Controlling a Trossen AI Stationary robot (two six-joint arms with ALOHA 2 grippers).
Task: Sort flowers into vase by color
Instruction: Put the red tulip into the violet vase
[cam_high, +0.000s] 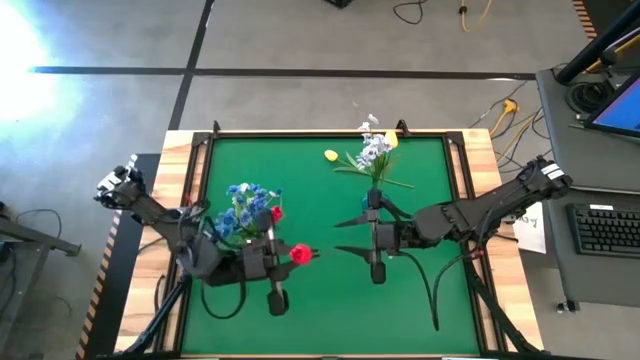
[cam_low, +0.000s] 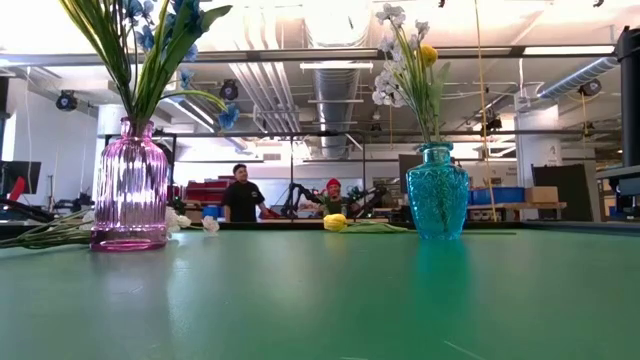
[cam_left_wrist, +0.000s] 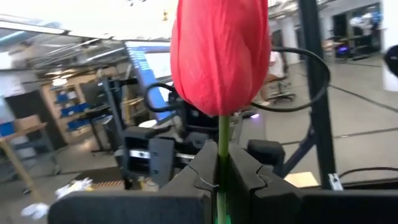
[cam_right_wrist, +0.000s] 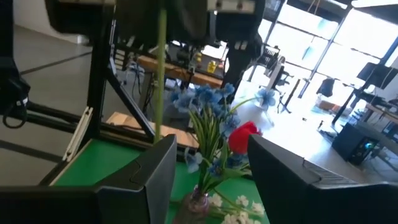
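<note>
My left gripper (cam_high: 290, 256) hovers near the middle of the green table, shut on a red tulip (cam_high: 300, 254). Just behind it stands a pink vase (cam_low: 130, 190) with blue flowers (cam_high: 245, 200) and a red bud (cam_right_wrist: 242, 137). My right gripper (cam_high: 342, 236) is open and empty, level, pointing at the left gripper from the table's right. A teal vase (cam_low: 437, 190) at the far side holds white clusters (cam_high: 375, 150) and a yellow bud (cam_low: 428, 53). Neither gripper shows in the low view. My left gripper pinches the red tulip's stem just below the bud (cam_left_wrist: 222, 134) between its two fingers (cam_left_wrist: 199, 174). The fingers come level from the table's left and lie across the stem. The tulip is lifted clear and upright, bud on top, and its stem (cam_right_wrist: 161, 74) hangs straight down below the fingers.
A yellow tulip (cam_high: 330, 155) lies on the table beside the teal vase. White blooms (cam_low: 190, 222) and green stems (cam_low: 40, 235) lie by the pink vase's foot. Open green mat (cam_high: 330, 310) spreads toward the near edge. People stand in the room behind (cam_low: 240, 195).
</note>
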